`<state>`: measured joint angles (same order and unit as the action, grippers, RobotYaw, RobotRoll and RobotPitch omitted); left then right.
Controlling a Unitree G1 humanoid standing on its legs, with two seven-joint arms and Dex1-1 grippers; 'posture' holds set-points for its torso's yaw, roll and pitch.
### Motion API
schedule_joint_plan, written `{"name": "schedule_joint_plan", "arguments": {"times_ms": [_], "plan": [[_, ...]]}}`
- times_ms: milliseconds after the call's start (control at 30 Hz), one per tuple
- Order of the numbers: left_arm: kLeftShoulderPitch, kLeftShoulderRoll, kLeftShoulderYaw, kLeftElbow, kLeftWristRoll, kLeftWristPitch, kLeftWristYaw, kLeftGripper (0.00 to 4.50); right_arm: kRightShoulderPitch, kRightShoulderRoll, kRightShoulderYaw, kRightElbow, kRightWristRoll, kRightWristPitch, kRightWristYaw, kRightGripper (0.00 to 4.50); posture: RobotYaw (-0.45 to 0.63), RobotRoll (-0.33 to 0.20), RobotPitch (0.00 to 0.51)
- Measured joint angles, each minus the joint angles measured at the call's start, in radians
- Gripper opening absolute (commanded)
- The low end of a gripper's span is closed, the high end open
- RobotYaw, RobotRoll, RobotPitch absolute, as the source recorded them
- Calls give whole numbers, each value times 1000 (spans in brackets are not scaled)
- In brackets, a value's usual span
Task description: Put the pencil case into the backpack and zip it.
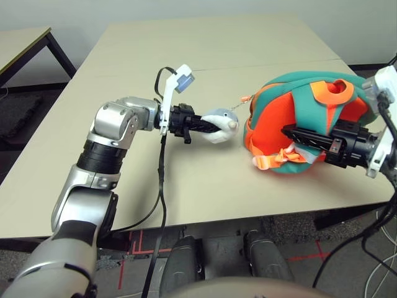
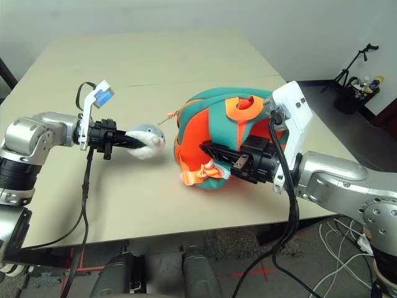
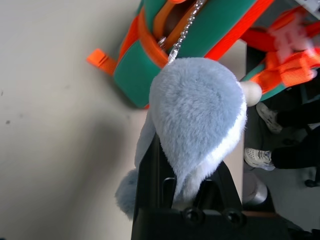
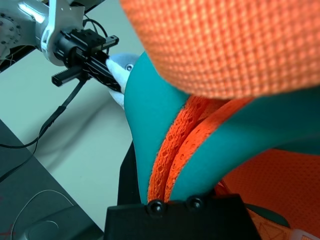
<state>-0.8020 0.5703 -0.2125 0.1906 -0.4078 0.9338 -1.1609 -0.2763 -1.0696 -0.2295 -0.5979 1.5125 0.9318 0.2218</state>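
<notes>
The orange and teal backpack [image 1: 291, 118] lies on the right half of the table. A thin chain joins it to a grey-white plush dolphin charm [image 1: 222, 124] on its left. My left gripper [image 1: 214, 128] is shut on the dolphin charm [image 3: 200, 115], holding it out from the bag well above the tabletop. My right gripper [image 1: 291, 131] reaches in from the right and is shut on the backpack's near side, with teal trim and orange mesh [image 4: 170, 165] running between its fingers. The pencil case is out of view.
The beige table [image 1: 205, 56] stretches bare behind and left of the bag. Its front edge is close to the backpack. A black cable [image 1: 162, 186] hangs from my left wrist over that edge. A second table [image 1: 22, 40] stands far left. A person's shoes [image 3: 260, 157] rest on the floor.
</notes>
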Motion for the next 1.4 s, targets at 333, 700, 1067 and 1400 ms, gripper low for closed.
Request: {"name": "schedule_joint_plan", "arguments": {"times_ms": [333, 700, 1067, 1400], "plan": [[21, -58, -91, 223, 94, -158, 7, 247, -14, 6, 9, 5, -16, 6, 10, 138, -139, 0, 59], [67, -107, -137, 233, 137, -187, -9, 237, -16, 30, 10, 12, -49, 13, 24, 138, -131, 0, 48], [88, -59, 85, -48, -24, 96, 104, 3676, 46, 8, -33, 60, -43, 58, -33, 2158, -138, 0, 24], [354, 395, 261, -392, -243, 393, 38, 4500, 325, -252, -471, 187, 249, 288, -109, 4486, -143, 0, 28]]}}
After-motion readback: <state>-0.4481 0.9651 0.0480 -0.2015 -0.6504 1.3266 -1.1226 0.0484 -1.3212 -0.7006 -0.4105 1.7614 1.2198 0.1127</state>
